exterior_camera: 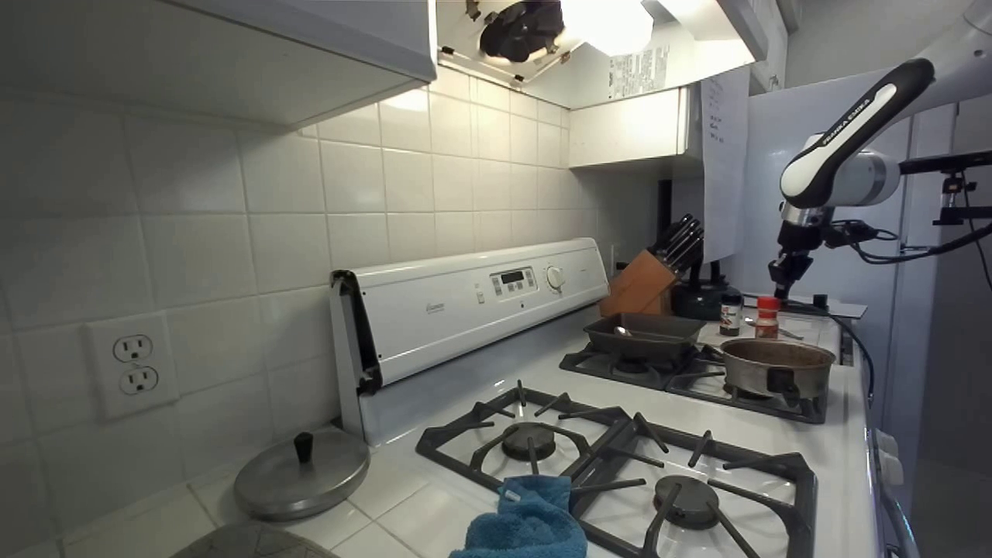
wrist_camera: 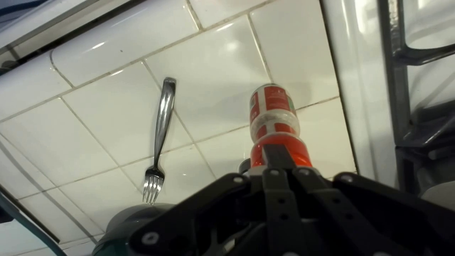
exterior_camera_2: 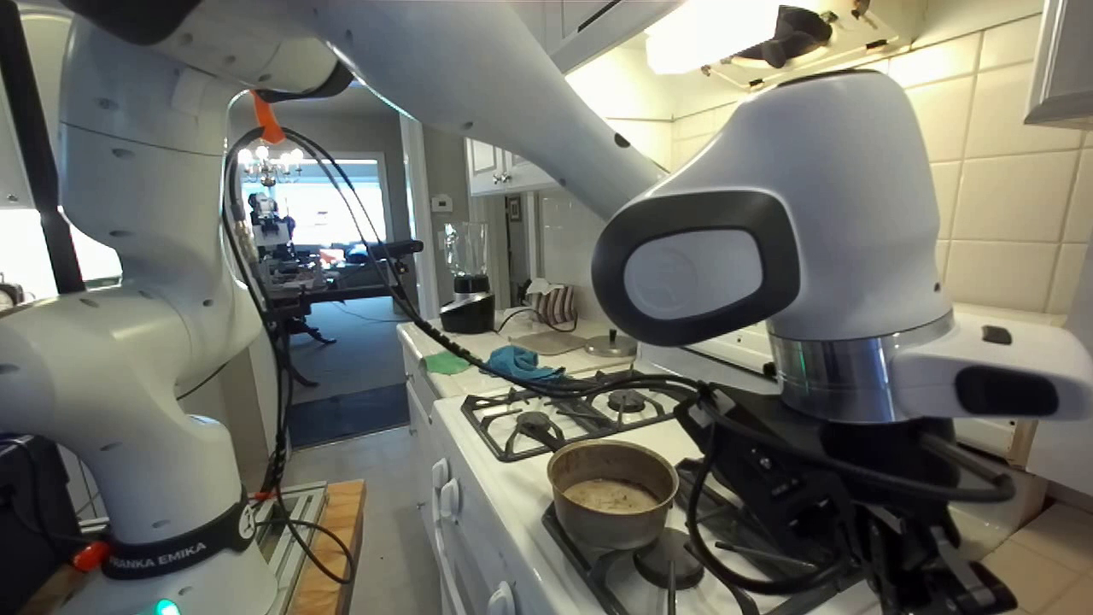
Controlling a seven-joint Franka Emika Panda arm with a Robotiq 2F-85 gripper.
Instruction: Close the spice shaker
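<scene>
Black, jointed metal fingers (wrist_camera: 279, 156) appear drawn together, holding nothing; just beyond them stands the slim, clear-bodied, red-topped spice shaker (wrist_camera: 275, 121), contact unclear. Pressing down off-centre could topple it, since nothing visible steadies it.

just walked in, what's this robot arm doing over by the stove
A robot arm holds its gripper, which looks shut, right by the red top of a spice shaker. The shaker stands upright on the tiled counter beside the stove. The job is to close it, but I can't tell whether it is closed yet or whether the gripper touches it. A fork lies on the counter nearby, and a saucepan sits on the stove.
</scene>
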